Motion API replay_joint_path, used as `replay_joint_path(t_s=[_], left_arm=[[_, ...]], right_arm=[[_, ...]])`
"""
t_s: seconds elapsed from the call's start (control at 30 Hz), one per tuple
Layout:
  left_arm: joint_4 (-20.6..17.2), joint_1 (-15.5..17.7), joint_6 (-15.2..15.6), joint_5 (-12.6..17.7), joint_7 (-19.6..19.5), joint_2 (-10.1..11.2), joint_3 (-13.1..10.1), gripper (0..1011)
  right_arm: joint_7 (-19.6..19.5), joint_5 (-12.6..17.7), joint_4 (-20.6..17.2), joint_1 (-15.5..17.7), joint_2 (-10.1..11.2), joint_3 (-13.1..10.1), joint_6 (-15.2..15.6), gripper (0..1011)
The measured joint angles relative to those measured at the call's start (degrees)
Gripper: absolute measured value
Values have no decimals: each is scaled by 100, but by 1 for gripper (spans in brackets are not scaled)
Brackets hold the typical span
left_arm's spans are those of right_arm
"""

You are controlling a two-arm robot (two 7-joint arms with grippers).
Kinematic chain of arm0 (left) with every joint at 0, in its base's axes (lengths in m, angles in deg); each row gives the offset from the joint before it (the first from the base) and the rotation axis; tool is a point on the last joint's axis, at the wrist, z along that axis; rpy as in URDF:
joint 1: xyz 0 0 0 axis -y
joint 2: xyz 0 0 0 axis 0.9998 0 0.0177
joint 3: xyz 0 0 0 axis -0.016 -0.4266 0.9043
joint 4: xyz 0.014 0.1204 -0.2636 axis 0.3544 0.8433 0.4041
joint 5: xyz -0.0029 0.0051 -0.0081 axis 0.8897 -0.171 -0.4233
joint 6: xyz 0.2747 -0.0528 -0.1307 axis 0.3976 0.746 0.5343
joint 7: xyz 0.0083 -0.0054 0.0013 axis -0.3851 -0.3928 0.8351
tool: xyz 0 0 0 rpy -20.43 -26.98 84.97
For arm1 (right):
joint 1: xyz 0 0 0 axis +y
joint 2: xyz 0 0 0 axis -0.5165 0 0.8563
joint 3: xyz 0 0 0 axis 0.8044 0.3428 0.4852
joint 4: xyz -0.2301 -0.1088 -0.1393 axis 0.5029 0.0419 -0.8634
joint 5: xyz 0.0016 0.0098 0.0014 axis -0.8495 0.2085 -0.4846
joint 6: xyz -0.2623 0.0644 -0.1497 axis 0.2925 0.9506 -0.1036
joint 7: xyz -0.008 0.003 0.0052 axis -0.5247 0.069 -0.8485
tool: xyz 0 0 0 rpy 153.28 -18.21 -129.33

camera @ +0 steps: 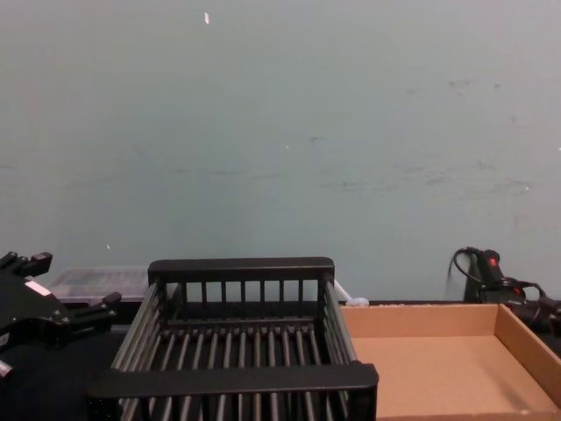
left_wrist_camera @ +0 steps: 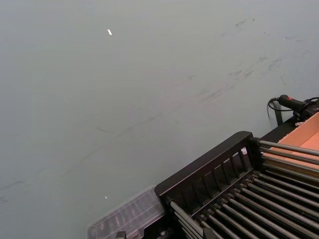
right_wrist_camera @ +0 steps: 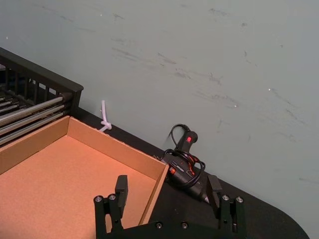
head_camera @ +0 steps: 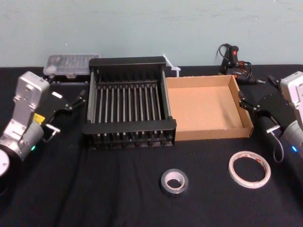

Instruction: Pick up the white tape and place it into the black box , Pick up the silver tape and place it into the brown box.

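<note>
The white tape (head_camera: 249, 169), a flat roll with red marks, lies on the black table at the front right. To its left lies the silver tape (head_camera: 174, 182). Behind them stand the black box (head_camera: 128, 130) and the brown box (head_camera: 206, 134) side by side, with nothing inside either. My left gripper (head_camera: 78, 100) hovers open beside the black box's left wall (camera: 131, 338). Over the brown box's right wall (right_wrist_camera: 154, 194), my right gripper (right_wrist_camera: 167, 191) is open with nothing between its fingers; in the head view it (head_camera: 258, 92) hangs well behind the white tape.
A clear plastic case (head_camera: 71, 65) sits at the back left beside the black box. A black corded tool (head_camera: 234, 59) lies at the back right by the wall, and a white plastic piece (head_camera: 171, 66) behind the boxes. Bare black table surrounds the tapes.
</note>
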Motion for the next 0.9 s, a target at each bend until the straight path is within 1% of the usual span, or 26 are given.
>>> replay_joint_path(t_s=[0.9], left_arm=[[0, 0, 0, 0, 0, 0, 0, 1001]], right_arm=[[0, 0, 0, 0, 0, 0, 0, 1002]])
